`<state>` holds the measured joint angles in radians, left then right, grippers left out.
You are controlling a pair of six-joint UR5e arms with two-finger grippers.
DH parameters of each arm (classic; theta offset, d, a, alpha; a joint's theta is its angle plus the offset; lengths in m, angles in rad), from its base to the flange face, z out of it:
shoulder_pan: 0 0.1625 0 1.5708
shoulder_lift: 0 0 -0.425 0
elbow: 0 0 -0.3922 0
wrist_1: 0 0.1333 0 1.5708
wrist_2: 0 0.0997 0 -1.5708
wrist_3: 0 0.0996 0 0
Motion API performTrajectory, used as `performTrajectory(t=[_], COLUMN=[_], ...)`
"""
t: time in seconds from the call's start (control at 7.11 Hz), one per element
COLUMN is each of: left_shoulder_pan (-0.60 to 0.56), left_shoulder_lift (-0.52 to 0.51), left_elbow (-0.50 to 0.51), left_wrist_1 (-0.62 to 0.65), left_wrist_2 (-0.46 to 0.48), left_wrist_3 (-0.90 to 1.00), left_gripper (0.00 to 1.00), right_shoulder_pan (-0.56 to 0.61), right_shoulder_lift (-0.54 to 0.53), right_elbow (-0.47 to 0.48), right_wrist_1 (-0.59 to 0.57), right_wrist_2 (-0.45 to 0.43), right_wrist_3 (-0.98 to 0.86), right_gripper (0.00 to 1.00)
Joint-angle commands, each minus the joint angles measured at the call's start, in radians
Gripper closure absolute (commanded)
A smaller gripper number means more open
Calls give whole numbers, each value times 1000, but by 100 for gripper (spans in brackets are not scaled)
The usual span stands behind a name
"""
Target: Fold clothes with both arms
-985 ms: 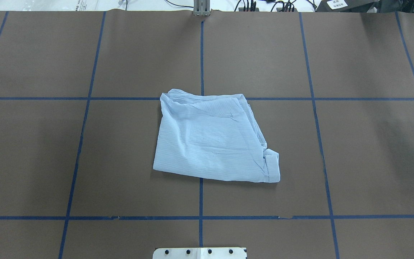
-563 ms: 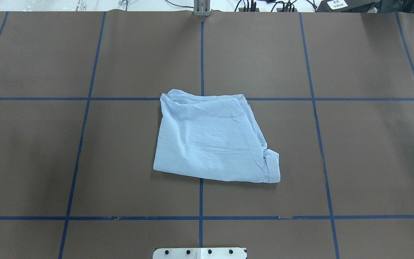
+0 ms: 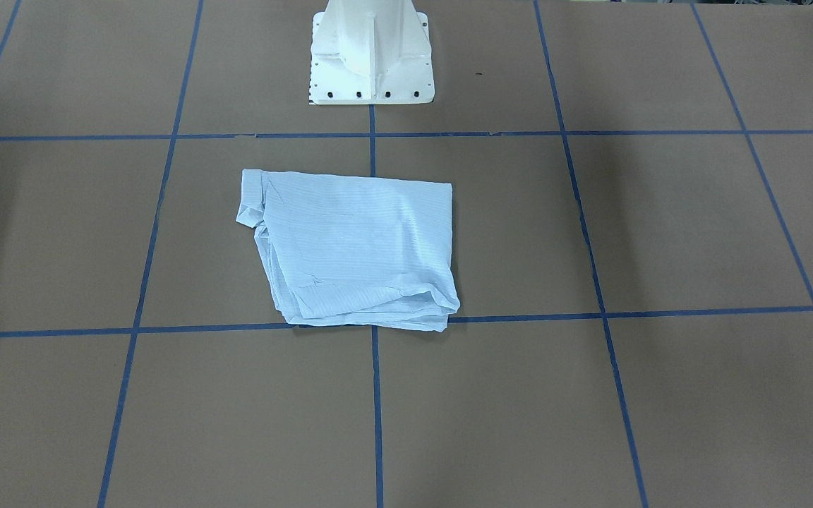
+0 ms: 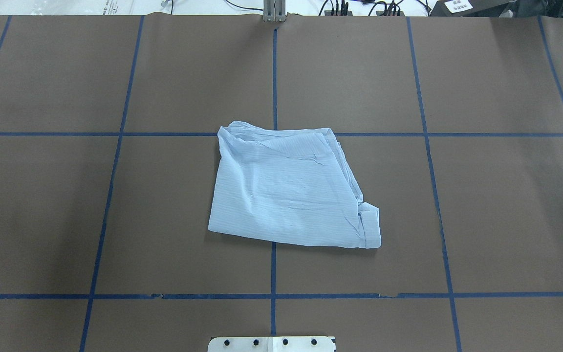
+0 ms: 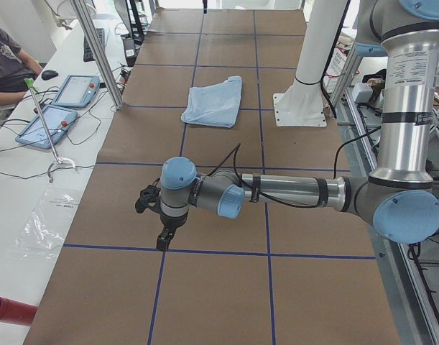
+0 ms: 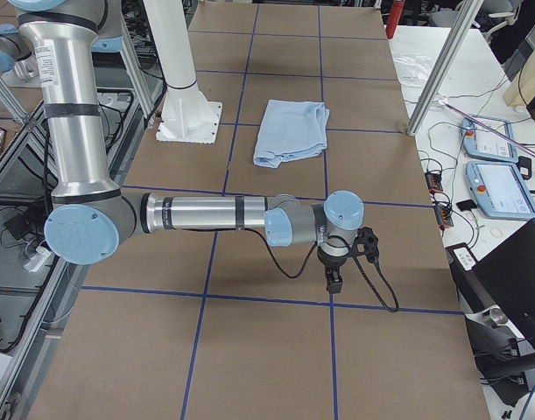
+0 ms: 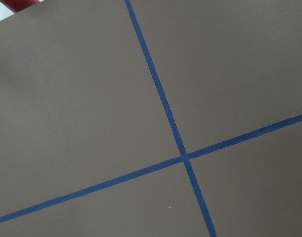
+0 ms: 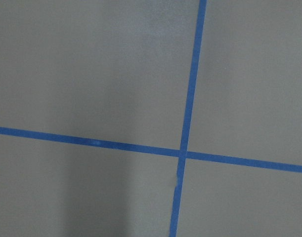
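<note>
The right gripper (image 6: 334,282) has slid out of the overhead view, parked wide like the left gripper (image 5: 162,239). Whether either is parted, I cannot tell. The shirt (image 4: 286,195) lies folded, unmoved, mid-counter (image 4: 457,220); folding looks finished.

No text can be read. A white label (image 4: 458,6) on the black box (image 4: 489,7) beyond the table (image 4: 506,73) carries print too small to read, as does the left arm (image 5: 406,108).
</note>
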<state>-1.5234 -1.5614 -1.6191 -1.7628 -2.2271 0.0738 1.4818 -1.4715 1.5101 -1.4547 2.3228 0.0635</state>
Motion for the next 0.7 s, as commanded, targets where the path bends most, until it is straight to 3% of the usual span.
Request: performTrajectory(t=[0.0,0.28,0.56], left_shoulder_pan=[0,0,0], left_shoulder_lift=[0,6,6], left_elbow=[-24,-39,-53], left_wrist_1=[165,183,183], left_wrist_2=[-82,-106,-106], left_wrist_3=[1,0,0], left_gripper=[0,0,0], right_shoulder_pan=[26,63,84], right_shoulder_lift=[2,-6,-71], right_elbow=[13,74,91], right_wrist_1=[-54,-204,-196], right_wrist_2=[12,67,78], right_wrist_3=[27,27,25], right_gripper=[0,0,0])
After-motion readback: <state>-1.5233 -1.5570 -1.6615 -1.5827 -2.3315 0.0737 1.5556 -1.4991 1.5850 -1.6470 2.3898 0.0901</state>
